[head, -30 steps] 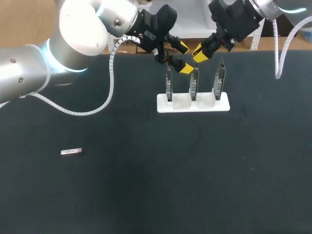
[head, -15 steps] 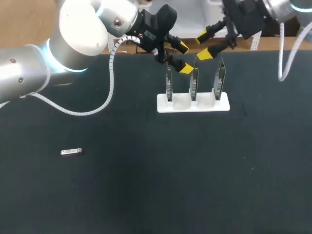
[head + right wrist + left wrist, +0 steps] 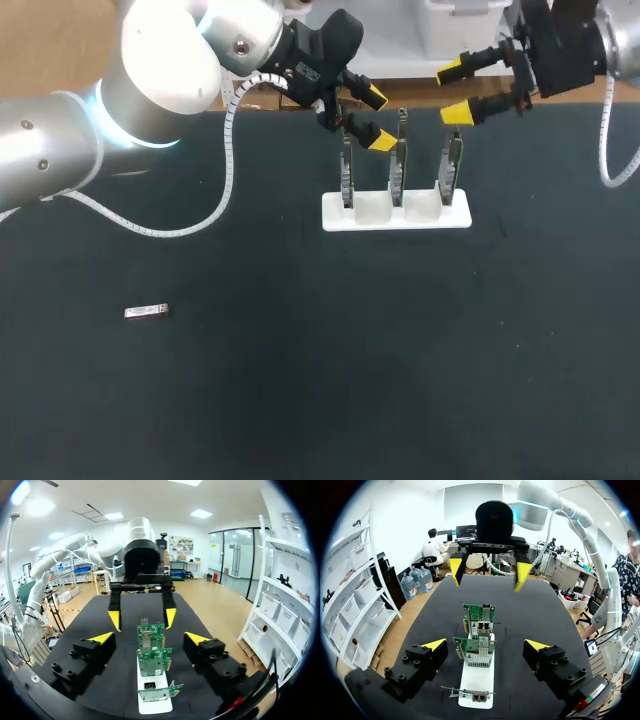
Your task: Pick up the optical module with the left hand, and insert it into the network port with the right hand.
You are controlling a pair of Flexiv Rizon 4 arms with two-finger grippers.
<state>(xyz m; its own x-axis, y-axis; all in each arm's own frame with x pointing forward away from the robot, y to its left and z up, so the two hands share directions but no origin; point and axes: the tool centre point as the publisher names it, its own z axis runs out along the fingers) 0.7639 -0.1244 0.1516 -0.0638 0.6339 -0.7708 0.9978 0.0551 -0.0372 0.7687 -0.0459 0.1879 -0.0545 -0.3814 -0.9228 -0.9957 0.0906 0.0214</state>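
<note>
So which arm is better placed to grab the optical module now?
Left. The optical module lies left on the table; the left gripper is open and nearer than the right gripper.

No legible text, number or sign in any view. White sticker (image 3: 300, 72) on left arm (image 3: 60, 140) wrist housing: print too small to read. Network cards (image 3: 479, 652): markings unreadable. Optical module (image 3: 146, 312) on tabletop (image 3: 320, 380): label not discernible

furniture: one desk (image 3: 300, 400), flat black matte top | head view: top fills nearly the whole view, far edge running straight across | wrist views: top stretches long ahead | light: even, soft
</note>
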